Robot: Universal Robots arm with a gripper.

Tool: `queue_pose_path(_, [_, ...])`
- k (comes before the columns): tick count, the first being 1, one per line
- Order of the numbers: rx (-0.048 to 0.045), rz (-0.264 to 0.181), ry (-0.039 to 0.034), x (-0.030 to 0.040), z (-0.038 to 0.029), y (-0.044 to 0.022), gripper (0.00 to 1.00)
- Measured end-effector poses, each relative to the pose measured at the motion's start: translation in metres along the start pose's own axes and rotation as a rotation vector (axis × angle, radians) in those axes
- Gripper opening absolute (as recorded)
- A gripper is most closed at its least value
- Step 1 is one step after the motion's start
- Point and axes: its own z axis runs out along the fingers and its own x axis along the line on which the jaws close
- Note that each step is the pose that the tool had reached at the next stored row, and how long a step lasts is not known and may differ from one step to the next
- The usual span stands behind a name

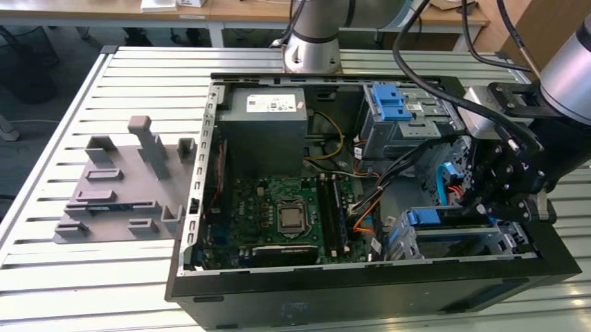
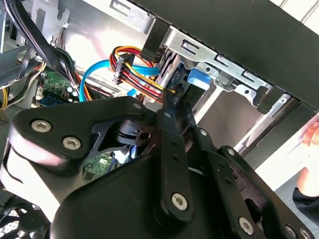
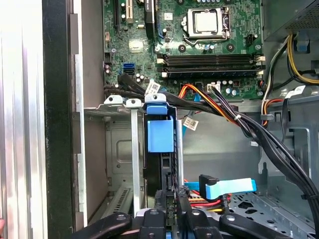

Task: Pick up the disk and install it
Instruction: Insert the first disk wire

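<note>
The disk (image 3: 160, 134) stands on edge in the lower drive cage (image 1: 461, 238) of the open computer case, its blue carrier frame uppermost. In the exterior view its blue frame (image 1: 425, 216) shows at the case's front right corner. My gripper (image 3: 168, 206) sits right behind it, fingers part open along the disk's dark edge between the cage's metal rails. In the second wrist view one finger (image 2: 172, 107) reaches toward the blue frame (image 2: 199, 77). From the exterior view, the gripper (image 1: 471, 211) hangs low inside the case on the exterior view's right.
Orange, red and black cables (image 3: 224, 107) and a blue flat cable (image 3: 229, 186) run close by the cage. The motherboard (image 1: 286, 214), grey power-supply box (image 1: 268, 128) and upper cage with blue latch (image 1: 392, 104) fill the case. A grey fixture (image 1: 120, 183) lies on the table. A hand (image 2: 311, 169) is outside the case.
</note>
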Motion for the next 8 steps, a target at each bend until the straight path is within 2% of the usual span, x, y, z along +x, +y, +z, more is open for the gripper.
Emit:
queue_pose_path(3, [0.0, 0.0, 0.0004, 0.0, -0.0003, 0.0, 0.24])
queue_pose_path(8, [-0.0001, 0.0, 0.0002, -0.0001, -0.0052, 0.0001, 0.24])
